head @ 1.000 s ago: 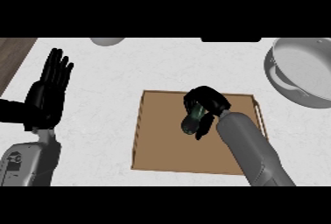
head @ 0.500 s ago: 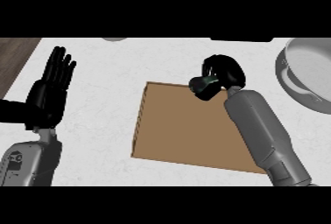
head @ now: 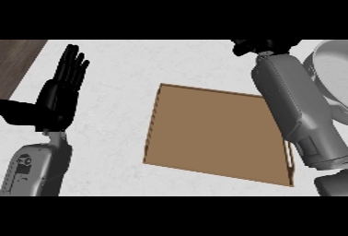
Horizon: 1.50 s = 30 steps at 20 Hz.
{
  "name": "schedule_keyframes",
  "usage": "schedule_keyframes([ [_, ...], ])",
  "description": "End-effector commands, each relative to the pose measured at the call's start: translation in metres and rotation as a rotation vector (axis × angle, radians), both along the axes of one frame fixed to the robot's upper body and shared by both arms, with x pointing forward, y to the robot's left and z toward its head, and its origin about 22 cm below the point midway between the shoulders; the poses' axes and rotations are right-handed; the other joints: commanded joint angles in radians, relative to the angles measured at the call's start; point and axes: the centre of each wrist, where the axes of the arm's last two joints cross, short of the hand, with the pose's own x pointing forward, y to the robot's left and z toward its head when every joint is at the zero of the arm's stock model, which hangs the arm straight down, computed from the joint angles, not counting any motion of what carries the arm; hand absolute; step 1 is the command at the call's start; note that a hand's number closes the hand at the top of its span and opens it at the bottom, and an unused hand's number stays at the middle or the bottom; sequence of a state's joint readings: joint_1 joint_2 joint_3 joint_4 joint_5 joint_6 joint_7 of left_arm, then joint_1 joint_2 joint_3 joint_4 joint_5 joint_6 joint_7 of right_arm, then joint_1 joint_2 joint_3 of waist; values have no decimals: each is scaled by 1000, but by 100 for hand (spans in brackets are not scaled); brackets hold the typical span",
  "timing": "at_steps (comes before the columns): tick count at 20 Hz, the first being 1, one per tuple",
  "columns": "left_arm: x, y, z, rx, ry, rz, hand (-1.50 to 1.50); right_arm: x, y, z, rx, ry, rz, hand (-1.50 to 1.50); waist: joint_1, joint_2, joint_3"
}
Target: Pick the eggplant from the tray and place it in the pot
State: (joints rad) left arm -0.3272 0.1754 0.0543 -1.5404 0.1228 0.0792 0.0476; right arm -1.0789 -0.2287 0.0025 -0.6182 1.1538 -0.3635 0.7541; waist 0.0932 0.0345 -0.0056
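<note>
Right hand has left the tray; now beside the pot.

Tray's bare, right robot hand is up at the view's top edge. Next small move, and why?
Probably slide the right robot hand to the robot's right until it is above the pot. The tray holds no eggplant, and the hand sits just left of the pot's rim, not over its opening. The eggplant itself is out of sight, so confirm it is in the hand before releasing.
</note>
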Motion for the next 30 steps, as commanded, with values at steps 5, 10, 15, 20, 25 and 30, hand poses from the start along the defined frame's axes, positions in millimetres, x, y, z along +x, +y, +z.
schedule_keyframes([
  [5, 3, -1, -2, -4, 24, 11, 0, 17, -13, 44, -139, -244, -384, 150, -14, -8, 4],
  [10, -1, 7, -11, -17, 33, 45, 0, 21, -31, 45, -157, -234, -496, 150, -38, -16, 5],
  [15, 4, 7, -3, 0, 13, 65, 0, 19, -63, 34, -126, -153, -530, 150, -66, -24, 6],
  [20, -10, 27, -13, -11, 36, 74, 0, 2, -130, 12, -138, -163, -558, 150, -82, -32, 6],
  [25, -8, 30, -14, -3, 36, 90, 0, -16, -166, -11, -108, -184, -540, 150, -94, -34, 6],
  [30, -9, 21, 5, -15, 17, 84, 0, -32, -216, -7, -89, -172, -521, 150, -78, -30, 7],
])
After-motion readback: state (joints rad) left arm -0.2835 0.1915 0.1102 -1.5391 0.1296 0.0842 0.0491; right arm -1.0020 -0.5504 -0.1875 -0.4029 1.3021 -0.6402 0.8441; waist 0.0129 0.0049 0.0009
